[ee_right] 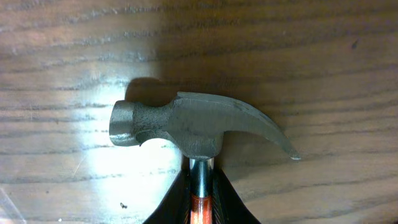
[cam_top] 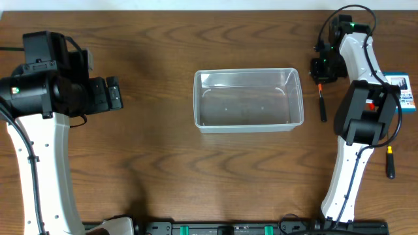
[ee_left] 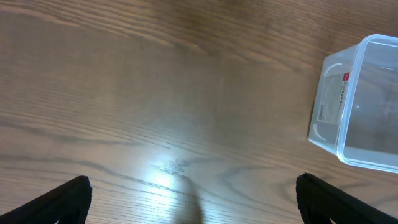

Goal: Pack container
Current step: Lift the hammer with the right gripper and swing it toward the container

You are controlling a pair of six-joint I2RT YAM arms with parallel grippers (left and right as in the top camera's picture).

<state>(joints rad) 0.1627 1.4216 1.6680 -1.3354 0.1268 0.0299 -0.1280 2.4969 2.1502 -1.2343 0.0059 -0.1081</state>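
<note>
The clear plastic container point(cam_top: 248, 124) stands empty at the middle of the table; its end also shows in the left wrist view point(ee_left: 364, 99). My right gripper point(ee_right: 201, 196) is shut on the neck of a claw hammer point(ee_right: 186, 127), right of the container's far corner. In the overhead view the right gripper point(cam_top: 323, 70) covers the hammer's head, and the hammer's dark handle point(cam_top: 322, 104) points toward the front. I cannot tell whether the hammer rests on the wood. My left gripper point(ee_left: 193, 199) is open and empty over bare table, left of the container; it also shows in the overhead view point(cam_top: 116, 93).
A small blue and white box point(cam_top: 403, 91) lies at the right edge, partly behind the right arm. A black-handled tool with an orange collar point(cam_top: 390, 162) lies at the front right. The table point(cam_top: 163, 170) is dark wood.
</note>
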